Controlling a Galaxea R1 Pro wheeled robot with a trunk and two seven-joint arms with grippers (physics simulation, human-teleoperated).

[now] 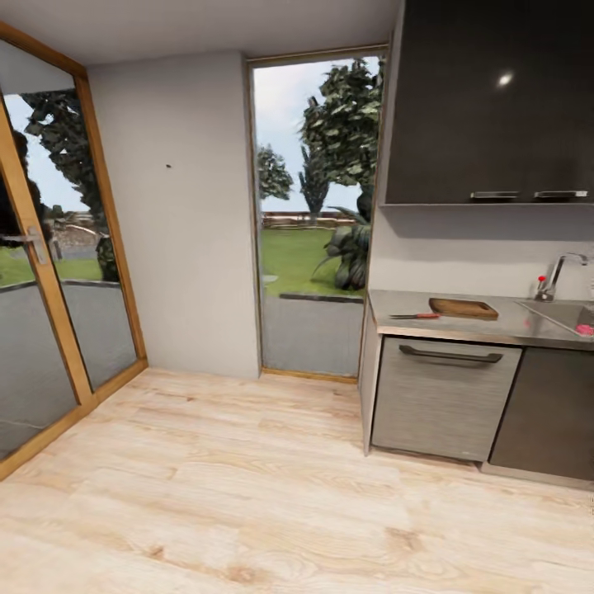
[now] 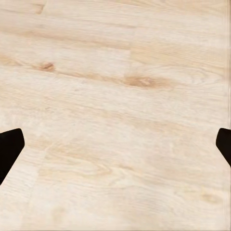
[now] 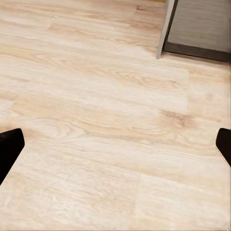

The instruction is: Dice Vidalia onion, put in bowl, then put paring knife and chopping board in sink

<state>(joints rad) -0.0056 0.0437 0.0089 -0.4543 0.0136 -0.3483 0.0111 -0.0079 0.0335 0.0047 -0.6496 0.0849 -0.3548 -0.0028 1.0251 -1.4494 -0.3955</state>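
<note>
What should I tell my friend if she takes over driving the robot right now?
Left gripper: open, empty, over the wood floor.
Right gripper: open, empty, over the floor near a cabinet base.
The chopping board lies on the countertop, the paring knife beside it on the side away from the sink.
Onion and bowl: can't make them out from here.
Done: nothing visible yet. Left: drive to the counter, then the whole job.
</note>
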